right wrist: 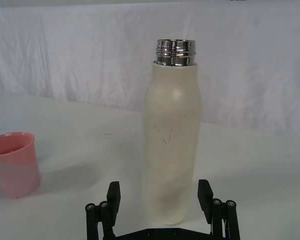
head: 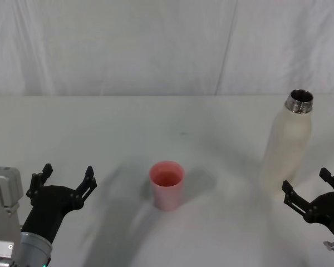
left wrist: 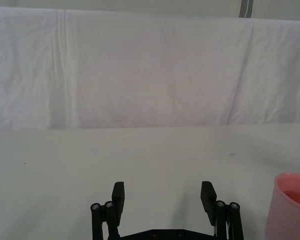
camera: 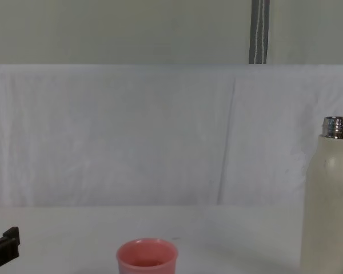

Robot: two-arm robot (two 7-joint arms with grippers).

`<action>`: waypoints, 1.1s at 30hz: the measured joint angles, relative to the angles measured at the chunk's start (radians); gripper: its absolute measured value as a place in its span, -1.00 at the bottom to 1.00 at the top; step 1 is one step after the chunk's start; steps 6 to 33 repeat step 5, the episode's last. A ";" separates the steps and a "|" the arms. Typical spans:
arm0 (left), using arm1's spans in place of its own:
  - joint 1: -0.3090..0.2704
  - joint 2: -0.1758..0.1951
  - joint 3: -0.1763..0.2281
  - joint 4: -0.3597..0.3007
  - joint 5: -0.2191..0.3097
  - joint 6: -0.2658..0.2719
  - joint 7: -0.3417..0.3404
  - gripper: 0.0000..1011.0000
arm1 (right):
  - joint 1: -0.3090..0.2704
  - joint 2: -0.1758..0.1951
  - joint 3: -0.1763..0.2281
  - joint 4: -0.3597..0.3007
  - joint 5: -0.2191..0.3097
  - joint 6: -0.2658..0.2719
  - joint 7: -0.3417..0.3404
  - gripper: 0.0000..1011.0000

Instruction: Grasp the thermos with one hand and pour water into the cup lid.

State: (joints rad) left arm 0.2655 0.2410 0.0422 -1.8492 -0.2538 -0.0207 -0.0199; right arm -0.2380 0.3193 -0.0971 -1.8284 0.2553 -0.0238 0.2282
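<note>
Cream-white and matte, the thermos [head: 286, 149] stands upright on the right side of the white table [head: 156, 122], its cap off and its shiny threaded steel neck [head: 299, 102] open at the top. Near the middle of the table, well apart from the bottle and to its left, the salmon-pink cup lid [head: 167, 184] sits upright with its mouth up.

In the head view, the right gripper [head: 313, 189] hovers low at the near right, just beside the foot of the thermos, its black fingers spread wide. In the right wrist view the two fingertips [right wrist: 113, 192] sit on either side of the bottle's lower body [right wrist: 171, 145] with a gap at each side, not touching it; faint scuff marks show on the cream wall, and the pink cup [right wrist: 14, 162] stands off to one side.

On the near left of the table, the left gripper [head: 67, 177] rests well clear of the cup lid, its fingers also spread wide with nothing between them. In the left wrist view its fingertips [left wrist: 118, 192] point across bare tabletop toward the white backdrop [left wrist: 140, 75], with the cup's rim [left wrist: 292, 181] at the edge
</note>
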 joint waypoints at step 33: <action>0.000 0.000 0.000 0.000 0.000 0.000 0.000 0.98 | 0.000 0.000 0.000 0.000 0.000 -0.001 0.000 0.98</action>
